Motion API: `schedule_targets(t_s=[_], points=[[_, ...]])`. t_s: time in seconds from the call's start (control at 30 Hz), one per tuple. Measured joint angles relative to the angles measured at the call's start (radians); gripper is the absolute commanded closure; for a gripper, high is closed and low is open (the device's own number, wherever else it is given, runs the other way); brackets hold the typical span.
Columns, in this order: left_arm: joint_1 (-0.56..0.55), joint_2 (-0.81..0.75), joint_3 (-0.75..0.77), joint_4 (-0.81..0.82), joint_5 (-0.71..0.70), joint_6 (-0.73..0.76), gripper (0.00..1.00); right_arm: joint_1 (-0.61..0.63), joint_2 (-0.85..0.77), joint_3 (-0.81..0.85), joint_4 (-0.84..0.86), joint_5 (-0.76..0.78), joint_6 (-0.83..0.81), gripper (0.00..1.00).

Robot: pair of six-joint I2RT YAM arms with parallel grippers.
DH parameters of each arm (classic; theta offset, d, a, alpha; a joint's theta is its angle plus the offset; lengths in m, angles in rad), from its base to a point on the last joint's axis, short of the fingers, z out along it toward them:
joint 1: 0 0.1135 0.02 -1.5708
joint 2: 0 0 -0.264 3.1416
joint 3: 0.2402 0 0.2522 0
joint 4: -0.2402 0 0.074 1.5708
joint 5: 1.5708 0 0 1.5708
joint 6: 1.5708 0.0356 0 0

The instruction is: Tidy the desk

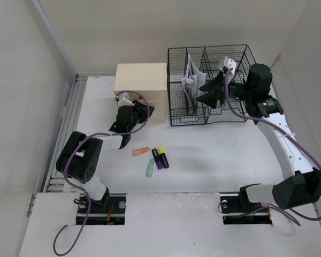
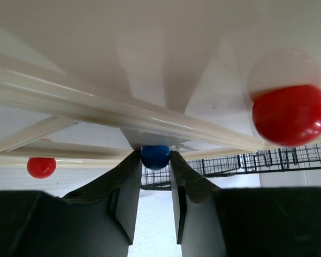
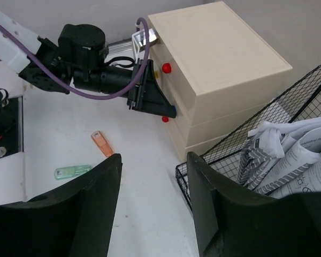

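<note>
The white desk [image 1: 224,155] carries a cream drawer box [image 1: 140,80] and a black wire mesh rack [image 1: 224,110]. My left gripper [image 1: 140,111] is at the box front. In the left wrist view it [image 2: 155,163] is shut on a small blue knob [image 2: 155,155] of a drawer, with red knobs [image 2: 290,114] on the other drawers. My right gripper [image 1: 207,92] hovers over the rack's left side, open and empty [image 3: 152,198]. Loose on the desk lie an orange stick [image 1: 140,151], a green stick [image 1: 150,167] and two highlighters [image 1: 160,158].
Folded papers [image 1: 191,80] stand in the rack's left compartment and show in the right wrist view [image 3: 289,155]. A metal rail [image 1: 69,123] runs along the desk's left side. White walls close in the left, back and right.
</note>
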Motion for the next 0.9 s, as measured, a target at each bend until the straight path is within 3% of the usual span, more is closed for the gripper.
schedule_targets(t_s=[0.27,0.43,0.9], points=[[-0.001,0.0,0.002,0.0,0.0,-0.003,0.87,0.0,0.0,-0.014,0.009,-0.008,0.001,0.43],[-0.001,-0.002,0.002,-0.002,0.0,-0.003,1.0,0.0,-0.002,-0.015,0.012,-0.016,0.001,0.43],[-0.039,-0.172,-0.183,0.0,-0.013,-0.013,1.0,0.0,-0.002,-0.015,0.013,-0.021,0.001,0.43]])
